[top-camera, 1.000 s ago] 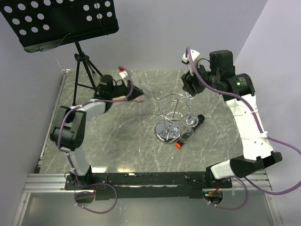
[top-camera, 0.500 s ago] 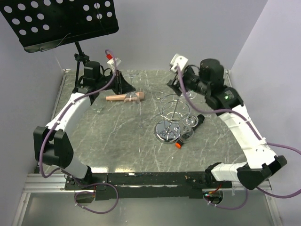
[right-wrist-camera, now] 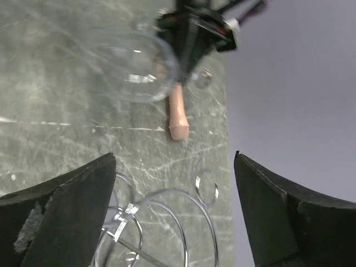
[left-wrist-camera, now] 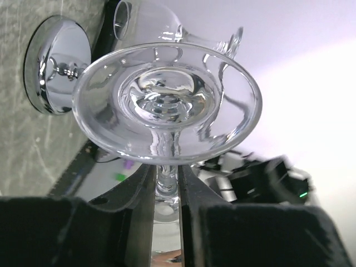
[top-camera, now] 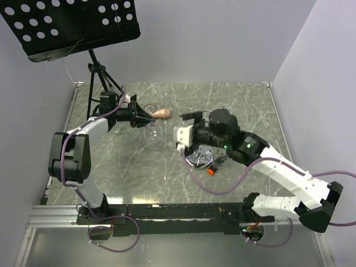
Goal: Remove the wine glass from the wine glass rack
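Between the fingers of the left tool (left-wrist-camera: 165, 178), closed narrow on its stem, hangs the glass (left-wrist-camera: 167, 103), tipped sideways and clear of the rack (left-wrist-camera: 50, 67), which stands ahead of that tool and under the right tool (right-wrist-camera: 173, 158). The right one gapes wide, holding nothing. To my eye the lift is done; what's left wants a firm pinch, a slow turn upright, and a landing on the table (top-camera: 139, 178) well apart from the rack.
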You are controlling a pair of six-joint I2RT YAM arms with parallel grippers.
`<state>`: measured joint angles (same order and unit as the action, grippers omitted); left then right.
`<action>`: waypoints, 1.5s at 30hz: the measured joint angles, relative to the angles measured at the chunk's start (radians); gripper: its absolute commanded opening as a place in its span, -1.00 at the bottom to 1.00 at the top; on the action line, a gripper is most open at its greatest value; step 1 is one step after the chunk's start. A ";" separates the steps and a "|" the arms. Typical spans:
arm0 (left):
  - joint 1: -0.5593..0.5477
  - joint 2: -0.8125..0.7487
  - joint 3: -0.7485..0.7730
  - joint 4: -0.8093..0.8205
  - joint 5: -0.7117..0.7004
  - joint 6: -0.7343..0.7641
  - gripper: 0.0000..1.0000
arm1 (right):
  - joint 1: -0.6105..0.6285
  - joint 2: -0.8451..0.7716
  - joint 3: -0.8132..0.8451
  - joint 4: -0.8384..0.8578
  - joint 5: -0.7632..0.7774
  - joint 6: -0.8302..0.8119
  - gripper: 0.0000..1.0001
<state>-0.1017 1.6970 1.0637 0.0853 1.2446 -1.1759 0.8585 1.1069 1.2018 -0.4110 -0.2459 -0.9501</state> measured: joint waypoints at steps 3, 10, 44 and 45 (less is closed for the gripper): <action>0.019 0.011 -0.002 0.004 -0.001 -0.094 -0.99 | 0.068 0.003 -0.027 -0.016 0.003 -0.085 1.00; 0.026 0.011 0.018 -0.074 -0.024 -0.181 -0.99 | 0.150 0.066 -0.027 -0.013 0.029 -0.177 1.00; 0.028 -0.036 0.032 -0.343 -0.145 -0.169 -0.99 | 0.193 0.372 0.045 0.234 0.199 -0.215 0.37; 0.028 -0.037 0.032 -0.343 -0.144 -0.169 -0.93 | 0.193 0.372 0.048 0.233 0.200 -0.215 0.30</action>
<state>-0.0734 1.6596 1.0954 -0.2573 1.1004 -1.3449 1.0515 1.4792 1.2495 -0.1780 -0.0460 -1.1652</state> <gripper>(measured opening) 0.225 0.808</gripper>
